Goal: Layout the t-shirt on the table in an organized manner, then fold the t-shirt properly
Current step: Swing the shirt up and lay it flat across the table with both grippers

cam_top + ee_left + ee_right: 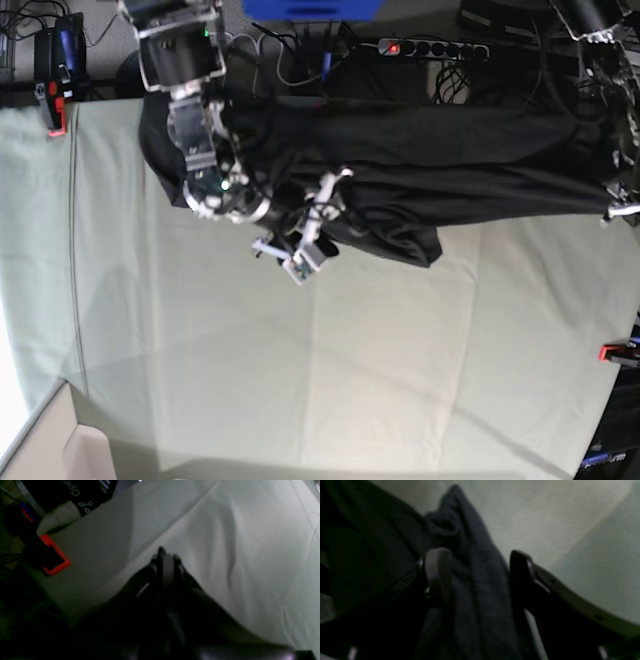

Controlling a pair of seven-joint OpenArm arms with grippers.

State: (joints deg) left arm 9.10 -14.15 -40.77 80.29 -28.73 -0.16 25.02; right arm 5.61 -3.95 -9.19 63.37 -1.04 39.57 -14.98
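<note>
Fabric of the t-shirt [430, 170] was stretched along the far edge of the table [350, 380], bunched and hanging between the two arms. The left gripper [163, 555] had its jaws pressed together on dark cloth of the shirt. The right gripper [480, 575] stood with jaws apart, a thick fold of the shirt between its fingers [437, 572].

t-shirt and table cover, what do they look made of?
t-shirt: soft knit fabric, matte charcoal; it bunches into limp folds between the right gripper fingers. table cover: thin woven cloth, matte pale grey-green, showing sharp creases; likely cotton, can't confirm.
</note>
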